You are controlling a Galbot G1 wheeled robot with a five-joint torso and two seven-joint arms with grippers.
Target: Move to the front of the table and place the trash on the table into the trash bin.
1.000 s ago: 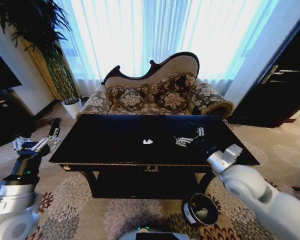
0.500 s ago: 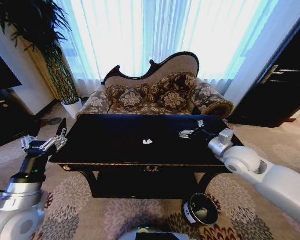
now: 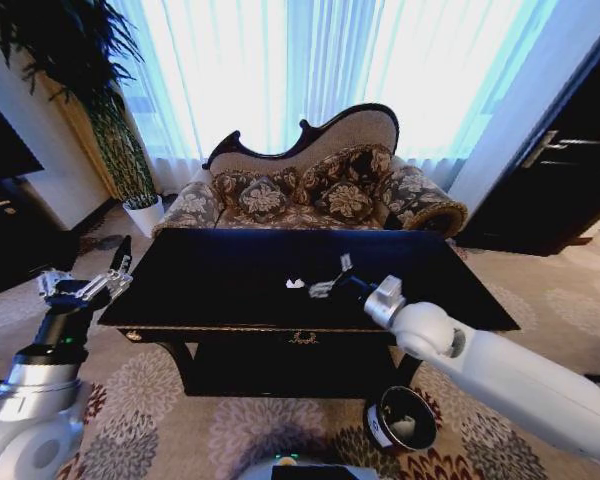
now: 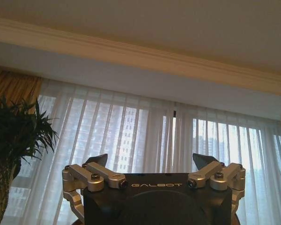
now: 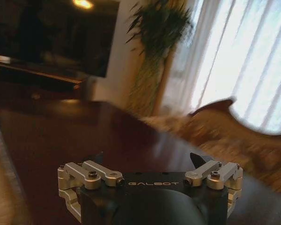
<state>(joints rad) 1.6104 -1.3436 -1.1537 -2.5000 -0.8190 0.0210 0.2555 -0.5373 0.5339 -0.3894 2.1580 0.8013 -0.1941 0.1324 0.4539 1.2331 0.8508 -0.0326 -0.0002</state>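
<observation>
The glossy black table (image 3: 220,290) stands straight ahead of me. A small white lump of trash (image 3: 295,283) lies near the middle of its top. My right gripper (image 3: 329,278) hovers open over the table just right of that lump, with nothing between its fingers. In the right wrist view the right gripper (image 5: 148,158) is spread wide above the dark table (image 5: 61,126). My left gripper (image 3: 88,280) is raised off the table's left end, and in the left wrist view the left gripper (image 4: 151,161) is open and points up at the curtains. The trash bin (image 3: 401,418) sits on the carpet by the table's front right leg.
A patterned sofa (image 3: 310,190) stands close behind the table. A tall potted plant (image 3: 120,150) is at the back left and a dark door (image 3: 565,180) at the right. Patterned carpet (image 3: 540,300) surrounds the table.
My right arm has swung left across the table top, from its right side to just beside the white lump. The left gripper has stayed still and open.
</observation>
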